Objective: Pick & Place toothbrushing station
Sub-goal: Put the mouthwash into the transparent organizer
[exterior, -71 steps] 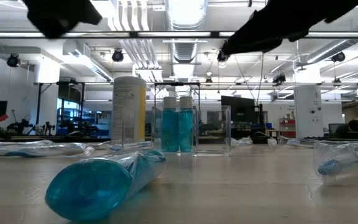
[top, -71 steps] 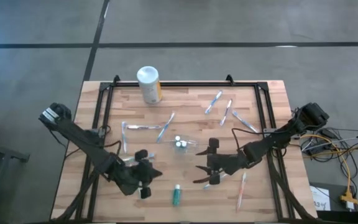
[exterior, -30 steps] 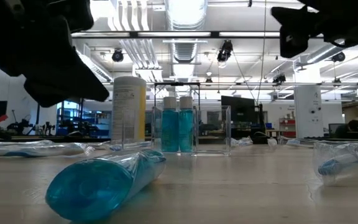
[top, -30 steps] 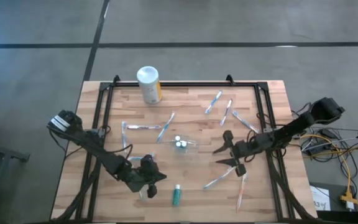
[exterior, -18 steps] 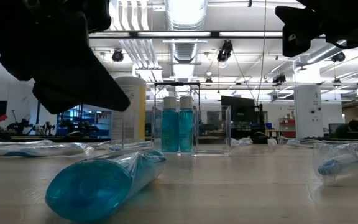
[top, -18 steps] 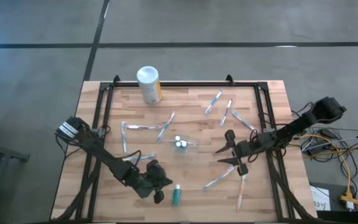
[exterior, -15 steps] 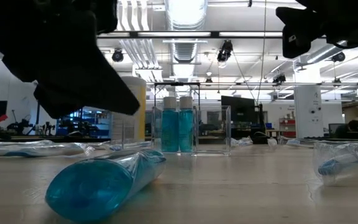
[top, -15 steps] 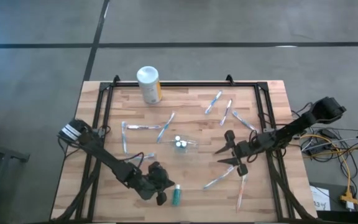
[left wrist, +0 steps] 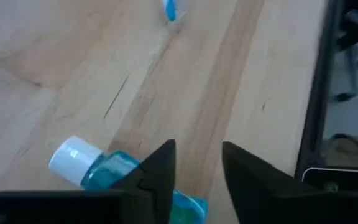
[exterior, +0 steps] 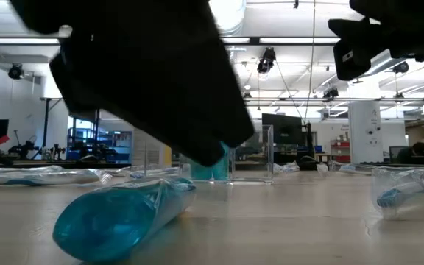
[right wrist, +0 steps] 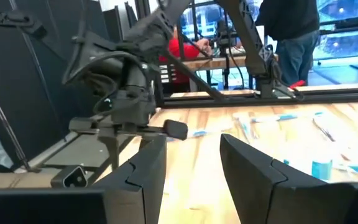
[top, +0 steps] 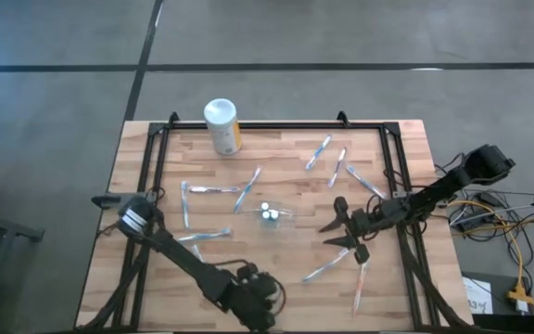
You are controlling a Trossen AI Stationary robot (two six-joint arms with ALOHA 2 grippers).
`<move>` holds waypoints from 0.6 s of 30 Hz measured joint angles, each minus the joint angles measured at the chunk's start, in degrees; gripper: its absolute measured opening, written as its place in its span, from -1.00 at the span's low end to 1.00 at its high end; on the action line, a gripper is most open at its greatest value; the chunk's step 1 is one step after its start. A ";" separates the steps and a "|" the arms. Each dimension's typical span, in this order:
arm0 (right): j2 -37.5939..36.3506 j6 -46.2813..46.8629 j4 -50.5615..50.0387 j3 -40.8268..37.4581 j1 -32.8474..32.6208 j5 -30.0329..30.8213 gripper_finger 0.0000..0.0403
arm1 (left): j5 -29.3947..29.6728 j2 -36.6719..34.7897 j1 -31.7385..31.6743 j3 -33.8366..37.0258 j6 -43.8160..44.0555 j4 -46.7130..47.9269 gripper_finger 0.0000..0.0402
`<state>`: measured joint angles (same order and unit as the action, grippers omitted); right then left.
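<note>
A teal tube (left wrist: 107, 171) with a white cap (left wrist: 73, 163) lies on its side near the table's front edge (exterior: 116, 217). In the high view my left gripper (top: 260, 311) covers it. My left gripper (left wrist: 197, 155) hangs open just above the tube's tail end, slanting down. A clear cup (top: 278, 215) holding three teal tubes stands mid-table. Thin toothbrushes (top: 247, 190) lie scattered flat around it. My right gripper (top: 335, 233) hovers open to the right of the cup, pointing level toward the table's left (right wrist: 191, 149).
A white canister with a yellow label (top: 222, 125) stands at the far edge. More toothbrushes lie at the far right (top: 338, 167) and near right (top: 327, 269). A black frame (top: 151, 186) runs along the table's sides. A person (right wrist: 291, 25) stands beyond the table.
My left gripper has swept toward the near edge and to the right, tipping further down, and now hangs over the teal tube at the front. The tube has stayed in place.
</note>
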<state>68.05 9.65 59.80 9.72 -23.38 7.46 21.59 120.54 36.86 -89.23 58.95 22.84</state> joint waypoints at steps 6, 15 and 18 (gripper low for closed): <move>0.05 1.91 -1.19 -0.09 -1.64 0.00 -0.31 | -0.79 4.28 -0.41 -15.66 6.22 23.81 0.06; 0.05 1.99 -1.32 -0.09 -2.62 0.04 -0.31 | -1.40 7.27 -0.72 -16.31 19.46 30.44 0.23; 0.05 1.96 -1.24 -0.09 -2.62 0.07 -0.31 | -3.35 8.06 -0.67 -15.82 20.86 30.07 0.23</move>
<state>68.10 11.61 58.55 9.63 -26.00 7.53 18.25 128.60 36.18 -105.06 79.81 52.91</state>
